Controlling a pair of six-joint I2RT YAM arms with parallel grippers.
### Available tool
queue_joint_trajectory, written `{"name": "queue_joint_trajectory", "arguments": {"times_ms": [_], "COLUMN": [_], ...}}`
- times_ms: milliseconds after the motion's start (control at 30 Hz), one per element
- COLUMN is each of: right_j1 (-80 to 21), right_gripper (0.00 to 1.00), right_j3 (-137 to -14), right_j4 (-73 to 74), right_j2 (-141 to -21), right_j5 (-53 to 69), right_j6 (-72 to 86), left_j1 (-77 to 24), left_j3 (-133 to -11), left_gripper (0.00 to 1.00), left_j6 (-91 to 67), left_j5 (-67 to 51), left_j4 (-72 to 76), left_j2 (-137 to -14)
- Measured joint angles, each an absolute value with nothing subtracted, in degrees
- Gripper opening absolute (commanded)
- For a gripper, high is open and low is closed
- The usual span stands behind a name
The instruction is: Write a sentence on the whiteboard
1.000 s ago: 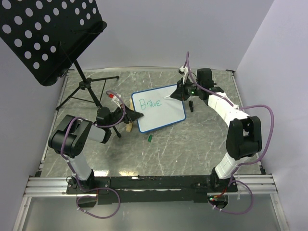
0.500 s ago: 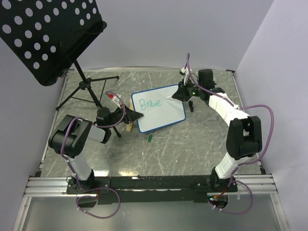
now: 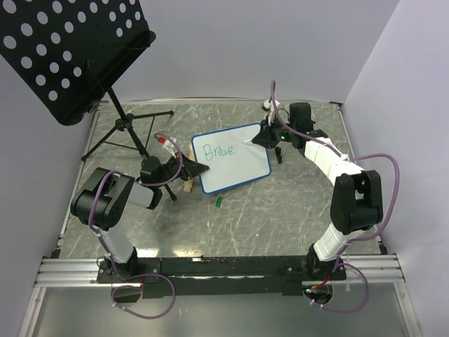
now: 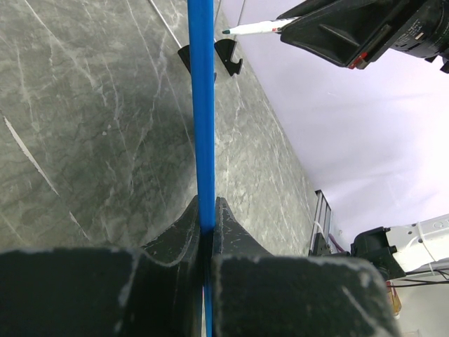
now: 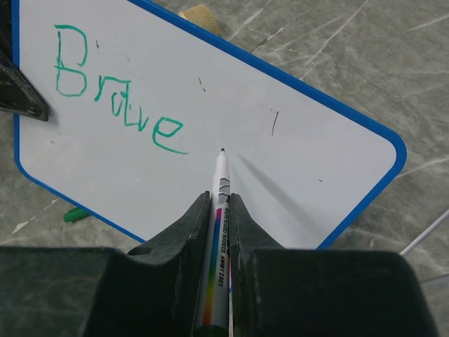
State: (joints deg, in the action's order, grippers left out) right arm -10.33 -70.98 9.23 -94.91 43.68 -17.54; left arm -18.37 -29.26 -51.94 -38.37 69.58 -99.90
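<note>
Pale walls [image 3: 245,49] enclose a grey marbled tabletop [image 3: 280,210] bearing a black perforated music stand [image 3: 66,105].

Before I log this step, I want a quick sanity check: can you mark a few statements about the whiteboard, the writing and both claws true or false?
1. The left claw is shut on the blue rim of the whiteboard. True.
2. The right claw is empty. False: it is shut on a marker.
3. The sentence is in red ink. False: it is green and reads only "Brave".
4. A small green piece lies on the table, off the whiteboard. True.
</note>
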Motion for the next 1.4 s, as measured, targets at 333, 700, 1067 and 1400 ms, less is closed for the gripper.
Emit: {"name": "queue_joint_trajectory", "arguments": {"times_ms": [333, 700, 1067, 1400], "right_j1": [-10.33, -10.35, -10.52, -10.52], "right_gripper": [0.0, 0.0, 0.0, 0.0], "right_j3": [-70.81, -71.0, -72.29, -72.31], "right_j4": [6.83, 5.58, 5.63, 8.51], "right_j2": [-94.94, -96.01, -97.69, -97.67], "right_j5": [43.55, 42.65, 42.46, 42.63], "right_j6": [-17.47, -16.71, -15.94, -18.09], "left_j1": [-18.37, -18.39, -18.59, -18.59], "left_j3": [-29.26, -29.26, -29.28, -29.28], "left_gripper": [0.01, 0.01, 0.01, 0.01], "left_j6": [-51.94, -51.77, -51.75, -51.83], "left_j5": [-38.37, -38.44, -38.54, -38.48], "left_j4": [69.58, 69.6, 69.6, 69.56], "left_j2": [-99.9, -99.9, -99.9, -99.9]}}
